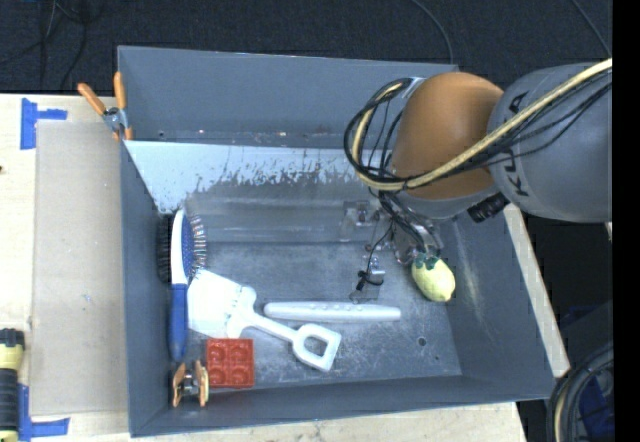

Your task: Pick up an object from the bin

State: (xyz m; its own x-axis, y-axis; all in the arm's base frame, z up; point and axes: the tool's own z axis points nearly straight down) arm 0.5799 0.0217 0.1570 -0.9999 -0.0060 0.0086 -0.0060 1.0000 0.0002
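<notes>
Yellow lemon-like thing [434, 281] and white stick [331, 311], right half of the bin

The yellow thing is small and rounded, with a green bit at its upper end, perhaps a toy fruit; it lies on the floor near the right wall. The white stick lies flat and crosswise just left of it, the two apart.

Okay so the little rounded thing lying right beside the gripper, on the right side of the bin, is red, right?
Not quite. In the camera view, the little rounded thing beside the gripper, on the right side of the bin, is yellow, not red. The red thing is a studded block near the bin's front left corner.
</notes>
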